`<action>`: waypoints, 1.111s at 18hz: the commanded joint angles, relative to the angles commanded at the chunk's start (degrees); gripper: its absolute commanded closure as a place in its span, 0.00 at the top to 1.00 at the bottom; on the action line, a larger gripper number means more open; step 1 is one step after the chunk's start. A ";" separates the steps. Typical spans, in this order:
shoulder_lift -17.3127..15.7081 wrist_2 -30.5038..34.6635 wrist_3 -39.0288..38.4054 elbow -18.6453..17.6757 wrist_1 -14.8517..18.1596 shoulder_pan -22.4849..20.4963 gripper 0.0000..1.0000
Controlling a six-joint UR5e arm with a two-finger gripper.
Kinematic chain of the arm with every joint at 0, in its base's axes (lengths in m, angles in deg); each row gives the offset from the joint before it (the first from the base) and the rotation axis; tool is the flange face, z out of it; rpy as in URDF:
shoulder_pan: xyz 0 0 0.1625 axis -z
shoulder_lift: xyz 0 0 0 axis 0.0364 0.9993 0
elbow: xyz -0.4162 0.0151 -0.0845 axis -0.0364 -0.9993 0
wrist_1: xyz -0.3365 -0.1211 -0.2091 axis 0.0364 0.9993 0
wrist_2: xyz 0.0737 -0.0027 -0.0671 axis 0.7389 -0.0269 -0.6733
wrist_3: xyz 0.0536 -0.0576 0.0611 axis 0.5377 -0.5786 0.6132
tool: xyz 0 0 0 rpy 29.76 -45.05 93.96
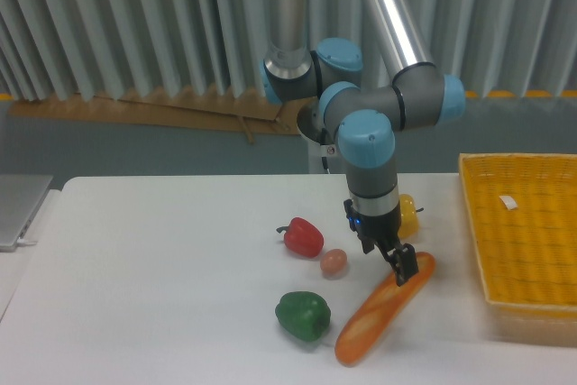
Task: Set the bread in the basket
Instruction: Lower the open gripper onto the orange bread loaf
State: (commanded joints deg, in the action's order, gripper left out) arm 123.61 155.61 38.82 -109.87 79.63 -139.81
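While the bread (385, 309) lies diagonally on the tabletop (162, 295) at lower centre, the end effector (403, 265) sits right at its upper end, and it is released. Over at the right edge sits the basket (526, 233), well apart from the bread.

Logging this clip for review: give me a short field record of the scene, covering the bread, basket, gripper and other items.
bread: lying diagonally on the table, outside the basket
basket: at the right edge, holds only a small white tag
gripper: low over the bread's upper end; open
other items: red pepper, green pepper, yellow pepper, small tan-pink ball
task status: bread not yet lifted
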 joint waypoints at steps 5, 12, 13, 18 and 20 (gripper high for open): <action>1.76 1.22 -0.09 0.97 -0.78 0.09 1.00; 5.54 2.02 0.00 1.14 -3.87 0.09 1.00; 5.80 2.02 0.00 1.49 -3.87 0.00 1.00; 7.12 2.02 -0.09 2.11 -3.87 -0.09 1.00; 7.65 2.11 -0.35 2.11 -3.87 -0.09 1.00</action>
State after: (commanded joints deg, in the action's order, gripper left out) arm 131.26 157.72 38.47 -107.76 75.76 -139.90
